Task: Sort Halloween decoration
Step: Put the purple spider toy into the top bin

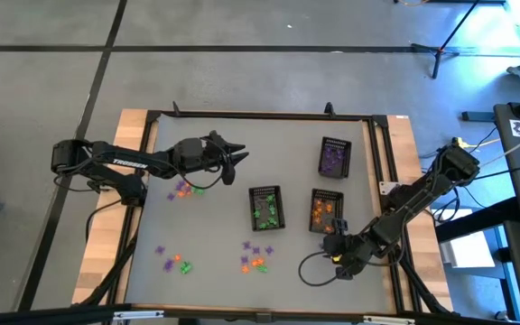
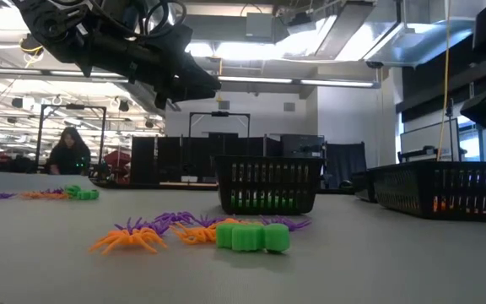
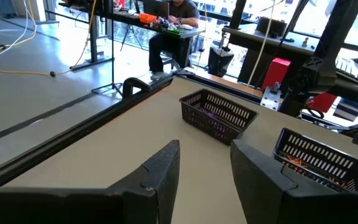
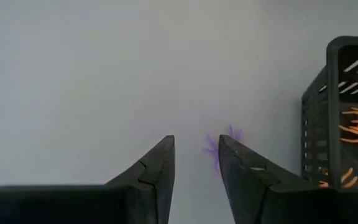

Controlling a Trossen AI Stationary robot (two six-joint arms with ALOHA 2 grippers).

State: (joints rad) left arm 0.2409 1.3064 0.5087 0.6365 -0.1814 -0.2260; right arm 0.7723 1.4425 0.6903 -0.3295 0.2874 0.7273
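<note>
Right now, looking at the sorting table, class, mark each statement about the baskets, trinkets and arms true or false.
1. Three black baskets stand on the table. True: purple basket, green basket, orange basket.
2. The green basket is empty. False: green trinkets lie in it.
3. The left gripper carries an orange spider. False: its fingers are open, with nothing between them.
4. Loose trinkets lie on the table outside the baskets. True.
5. The right gripper is beside the orange basket. True.
</note>
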